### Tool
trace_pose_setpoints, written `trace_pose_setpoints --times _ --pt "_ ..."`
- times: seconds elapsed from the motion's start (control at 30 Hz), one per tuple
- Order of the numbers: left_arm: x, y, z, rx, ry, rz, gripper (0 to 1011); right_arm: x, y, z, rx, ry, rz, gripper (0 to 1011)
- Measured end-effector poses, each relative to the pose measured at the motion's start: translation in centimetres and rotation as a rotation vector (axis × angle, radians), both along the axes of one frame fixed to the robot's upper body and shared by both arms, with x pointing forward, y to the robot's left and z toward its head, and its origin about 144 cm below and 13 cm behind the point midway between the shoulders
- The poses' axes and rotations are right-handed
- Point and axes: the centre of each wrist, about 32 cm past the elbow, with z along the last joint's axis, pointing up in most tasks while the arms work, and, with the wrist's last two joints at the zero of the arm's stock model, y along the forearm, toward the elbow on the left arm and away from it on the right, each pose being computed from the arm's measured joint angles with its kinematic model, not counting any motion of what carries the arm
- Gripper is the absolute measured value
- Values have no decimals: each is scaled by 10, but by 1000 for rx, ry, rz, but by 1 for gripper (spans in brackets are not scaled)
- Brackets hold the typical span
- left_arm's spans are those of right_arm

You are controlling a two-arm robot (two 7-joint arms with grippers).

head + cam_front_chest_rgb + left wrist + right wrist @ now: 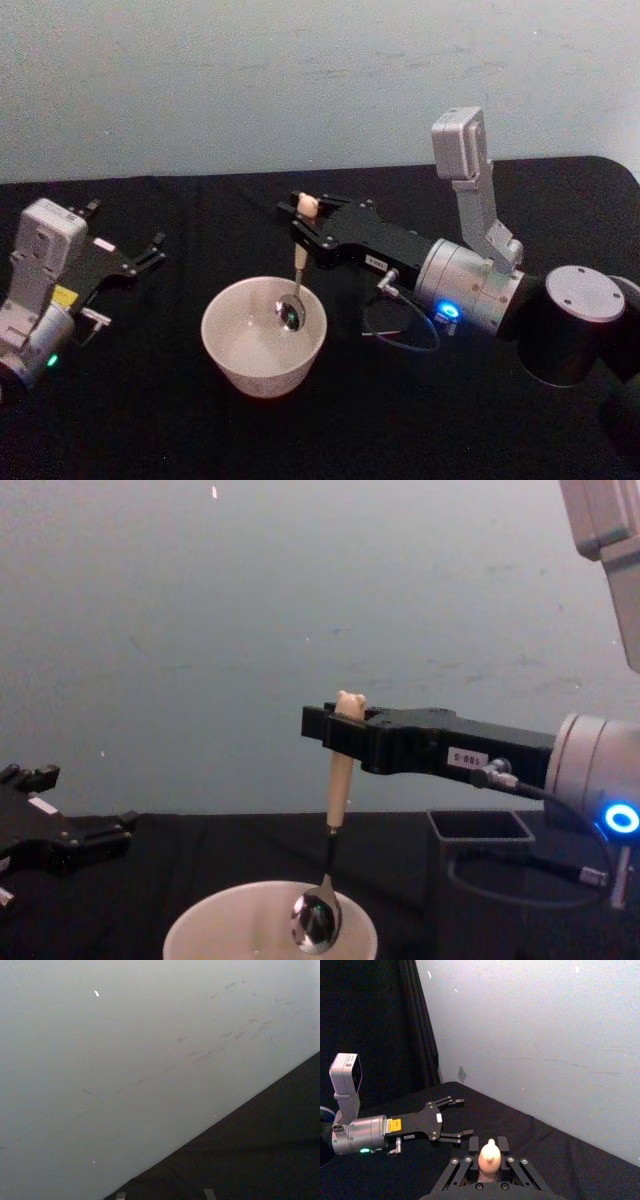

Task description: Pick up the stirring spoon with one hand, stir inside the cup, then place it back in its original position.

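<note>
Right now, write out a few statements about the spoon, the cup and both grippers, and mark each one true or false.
1. The right gripper is shut on the stirring spoon at its beige handle. True.
2. The spoon's metal bowl dips into the mouth of the cup. True.
3. The left gripper grips the cup. False: it is open and off to the left, apart from the cup.
4. The spoon lies flat. False: it hangs nearly upright, knob on top.
</note>
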Motion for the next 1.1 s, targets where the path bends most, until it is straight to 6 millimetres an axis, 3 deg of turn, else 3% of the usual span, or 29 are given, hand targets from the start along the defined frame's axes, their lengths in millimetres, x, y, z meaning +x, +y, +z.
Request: trace_pose_setpoints --times 0.73,1.1 --pt "0 0 0 0 0 0 1001 1 -1 0 25 39 15 215" --pt "0 0 0 0 0 0 1001 -1 9 -4 24 38 44 215"
